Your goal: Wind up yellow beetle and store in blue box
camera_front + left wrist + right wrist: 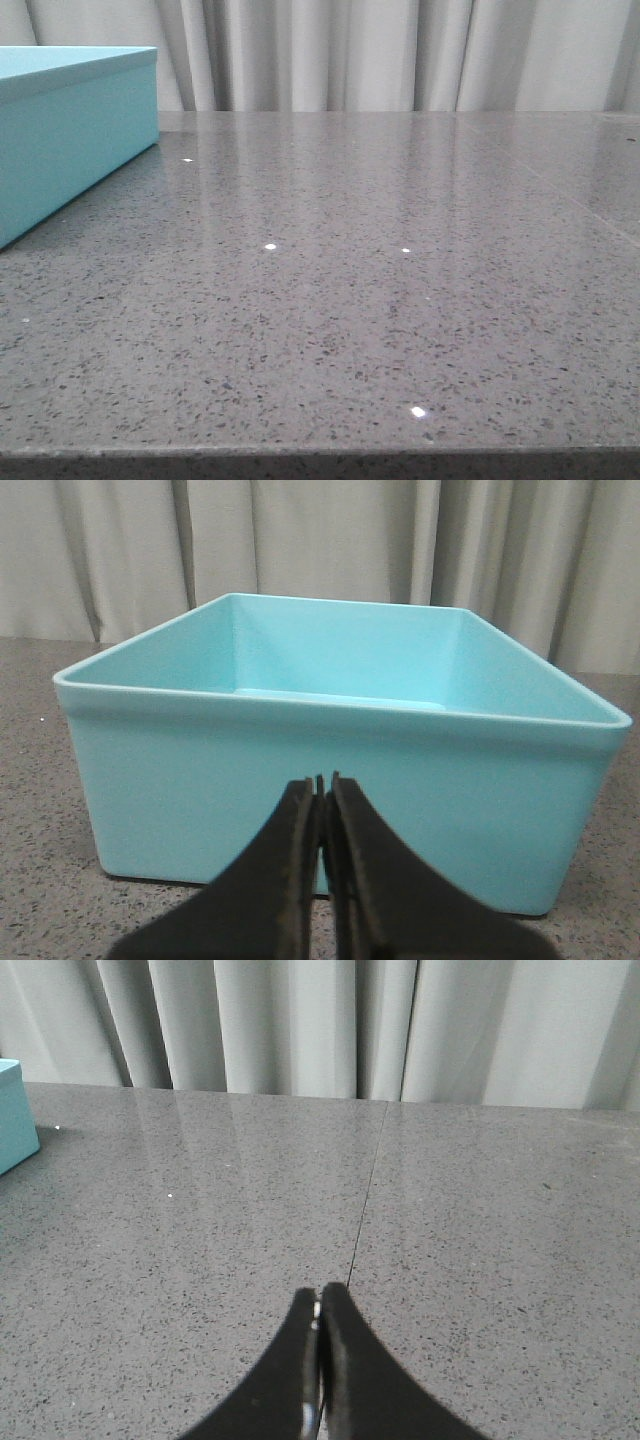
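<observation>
While the blue box (70,130) sits on the grey counter (350,300), left gripper (324,785) and right gripper (319,1300) are both clenched, holding nothing.

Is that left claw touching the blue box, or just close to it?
Cannot tell. In the left wrist view the shut left gripper overlaps the blue box wall, so no gap or contact shows. The front view shows no gripper.

The blue box (70,130) runs off the front view's left edge, showing only one corner. In the right wrist view only a sliver of it shows. The left gripper (326,780) hides part of the box's near wall.
</observation>
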